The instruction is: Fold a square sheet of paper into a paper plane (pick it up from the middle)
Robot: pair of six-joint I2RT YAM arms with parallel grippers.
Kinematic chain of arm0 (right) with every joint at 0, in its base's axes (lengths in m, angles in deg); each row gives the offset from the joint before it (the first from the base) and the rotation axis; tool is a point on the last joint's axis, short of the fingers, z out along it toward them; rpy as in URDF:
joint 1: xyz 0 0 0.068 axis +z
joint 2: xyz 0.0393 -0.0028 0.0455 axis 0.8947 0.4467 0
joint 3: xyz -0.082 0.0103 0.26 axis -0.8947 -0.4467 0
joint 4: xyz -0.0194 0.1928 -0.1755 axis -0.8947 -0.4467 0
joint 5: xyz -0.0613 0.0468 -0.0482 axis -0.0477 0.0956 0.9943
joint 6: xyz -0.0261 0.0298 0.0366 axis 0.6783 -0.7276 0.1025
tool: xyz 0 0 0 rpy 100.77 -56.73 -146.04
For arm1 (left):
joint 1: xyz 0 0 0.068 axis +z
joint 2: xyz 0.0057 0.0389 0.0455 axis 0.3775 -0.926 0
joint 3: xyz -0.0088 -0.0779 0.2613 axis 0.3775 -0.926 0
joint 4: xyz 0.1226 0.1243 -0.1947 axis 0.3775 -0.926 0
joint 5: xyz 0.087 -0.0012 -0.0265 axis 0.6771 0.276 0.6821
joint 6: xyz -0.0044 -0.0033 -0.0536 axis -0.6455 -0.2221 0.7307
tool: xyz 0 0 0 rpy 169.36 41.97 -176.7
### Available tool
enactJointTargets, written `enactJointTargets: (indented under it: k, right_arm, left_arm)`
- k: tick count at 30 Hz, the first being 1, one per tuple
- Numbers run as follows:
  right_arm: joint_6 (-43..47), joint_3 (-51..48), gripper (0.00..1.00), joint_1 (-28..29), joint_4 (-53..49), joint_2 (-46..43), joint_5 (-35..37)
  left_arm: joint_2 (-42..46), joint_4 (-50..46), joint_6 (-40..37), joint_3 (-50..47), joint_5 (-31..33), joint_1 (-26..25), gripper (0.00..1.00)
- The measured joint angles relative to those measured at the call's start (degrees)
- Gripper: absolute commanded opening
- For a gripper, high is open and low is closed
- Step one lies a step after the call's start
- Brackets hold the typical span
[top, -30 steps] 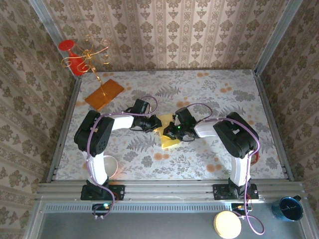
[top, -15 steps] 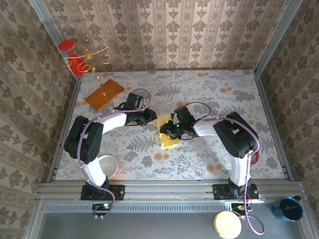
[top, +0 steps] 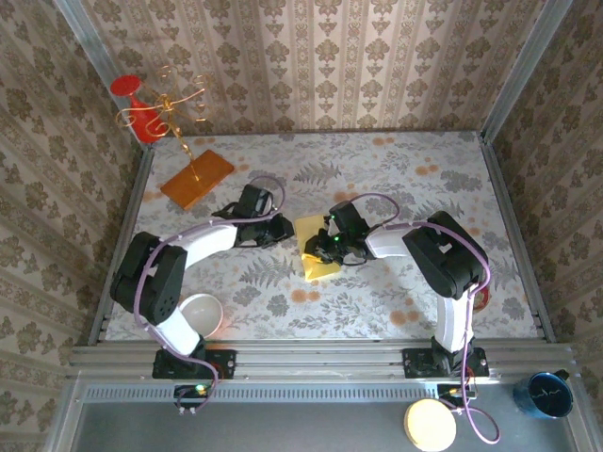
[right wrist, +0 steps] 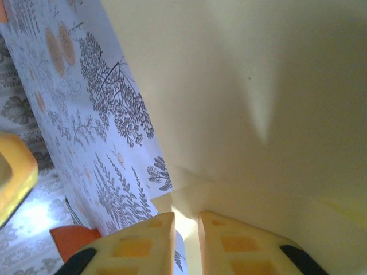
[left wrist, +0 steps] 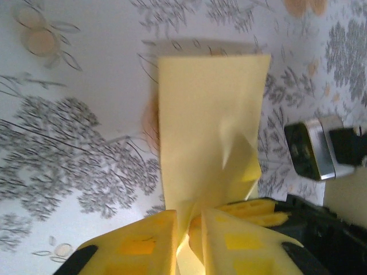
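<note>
The sheet of paper (top: pixel 322 267), already part-folded into a strip, lies mid-bench (top: pixel 424 198) between the two arms, its long axis running far to near and leaning a little right at the near end. The left end effector (left wrist: pixel 189 229) is raised just left of the sheet, its jaws almost closed and holding nothing. The right end effector (right wrist: pixel 186 229) reaches in from the right over the middle, nearly shut on a raised flap, so the right arm is nearer; the next crease likely runs along that axis.
</note>
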Motion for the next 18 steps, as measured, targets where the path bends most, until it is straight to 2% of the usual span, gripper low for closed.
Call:
enactJointTargets:
  k: [8,14,18]
  right_arm:
    - [0.07,-0.31,0.05,0.0,-0.63,0.0,0.68]
    - [0.04,-0.31,0.02,0.0,-0.7,0.0,0.7]
    - [0.02,-0.31,0.02,0.0,-0.7,0.0,0.7]
  left_arm:
    - [-0.11,-0.79,-0.72,0.02,0.11,-4.31,0.07]
    - [-2.43,-1.14,-0.94,0.98,-0.09,-5.62,0.01]
    - [-3.96,-1.75,-0.94,1.33,-0.28,-5.99,0.0]
